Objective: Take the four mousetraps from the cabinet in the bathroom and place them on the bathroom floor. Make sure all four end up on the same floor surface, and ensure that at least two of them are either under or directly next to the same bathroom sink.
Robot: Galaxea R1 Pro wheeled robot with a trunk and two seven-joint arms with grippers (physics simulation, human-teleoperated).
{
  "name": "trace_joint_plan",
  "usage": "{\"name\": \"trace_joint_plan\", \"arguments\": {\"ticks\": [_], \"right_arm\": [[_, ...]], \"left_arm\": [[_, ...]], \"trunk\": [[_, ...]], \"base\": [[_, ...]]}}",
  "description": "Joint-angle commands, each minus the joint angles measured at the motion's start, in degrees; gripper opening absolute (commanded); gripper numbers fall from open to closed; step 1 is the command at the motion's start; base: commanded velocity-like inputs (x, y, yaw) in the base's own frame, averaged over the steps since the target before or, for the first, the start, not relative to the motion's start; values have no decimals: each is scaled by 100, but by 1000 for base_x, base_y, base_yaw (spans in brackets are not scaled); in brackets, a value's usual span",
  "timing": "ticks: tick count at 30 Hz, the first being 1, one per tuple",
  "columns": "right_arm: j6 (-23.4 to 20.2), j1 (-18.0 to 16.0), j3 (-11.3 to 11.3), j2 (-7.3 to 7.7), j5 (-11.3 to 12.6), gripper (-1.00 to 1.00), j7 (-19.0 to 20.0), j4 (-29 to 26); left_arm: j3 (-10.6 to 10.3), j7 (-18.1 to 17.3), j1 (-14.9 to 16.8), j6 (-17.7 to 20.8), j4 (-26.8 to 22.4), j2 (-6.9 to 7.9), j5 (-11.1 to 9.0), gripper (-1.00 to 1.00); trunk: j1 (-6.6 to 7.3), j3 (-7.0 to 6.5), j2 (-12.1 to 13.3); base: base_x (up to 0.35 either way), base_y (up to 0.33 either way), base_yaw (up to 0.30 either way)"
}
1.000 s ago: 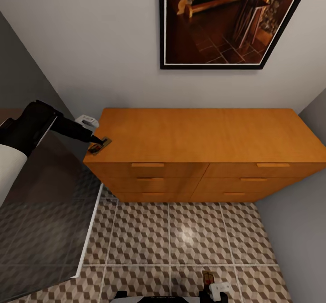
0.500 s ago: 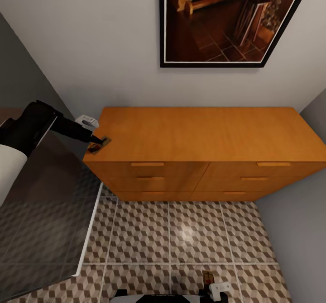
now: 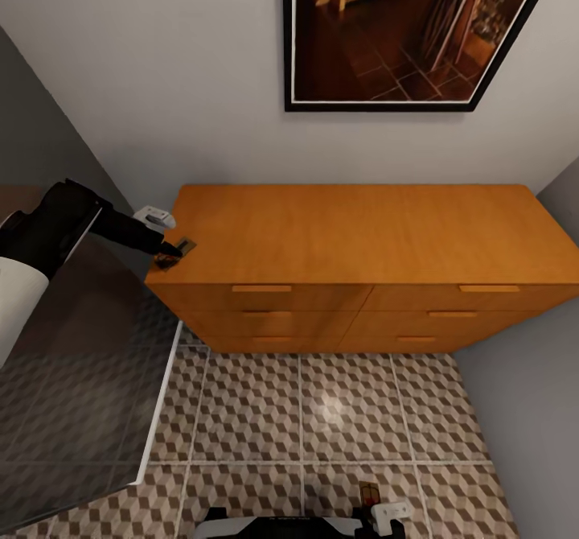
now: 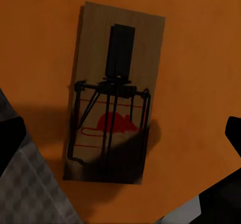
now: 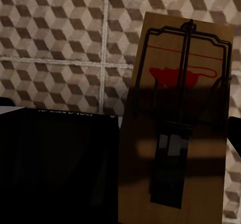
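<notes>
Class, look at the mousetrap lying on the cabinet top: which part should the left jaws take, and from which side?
Grip the mousetrap by its two long wooden edges, coming from above. It lies flat near the cabinet top's left front corner, and the spring wire covers its face, so the edges look safest.

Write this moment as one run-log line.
left gripper: over mousetrap on cabinet corner | right gripper: second mousetrap over bathroom floor
</notes>
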State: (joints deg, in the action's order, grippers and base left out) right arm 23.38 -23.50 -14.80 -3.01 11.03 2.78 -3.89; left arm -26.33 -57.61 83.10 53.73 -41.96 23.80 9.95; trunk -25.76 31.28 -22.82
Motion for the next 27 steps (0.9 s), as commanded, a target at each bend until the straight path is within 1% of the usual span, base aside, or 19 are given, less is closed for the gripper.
{"name": "trace_joint_plan", "arguments": {"ticks": [1,12,27], "right_arm": [[27,-6,-22,-2,75,-100,56,11],[27,-6,-21,-6,75,-100,56,11],[27,-6,-21,-6,75,-100,56,11]], "left_arm": [[-10,-57,5,15,-4,5,60,100],[-12,-57,4,15,12,2,60,100],[-12,-57,4,15,12,2,60,100]], "trunk": [[-3,12,-10],[-3,25,-10],[-3,115,-10]], "base": [[0,0,0],[0,0,0],[0,0,0]]}}
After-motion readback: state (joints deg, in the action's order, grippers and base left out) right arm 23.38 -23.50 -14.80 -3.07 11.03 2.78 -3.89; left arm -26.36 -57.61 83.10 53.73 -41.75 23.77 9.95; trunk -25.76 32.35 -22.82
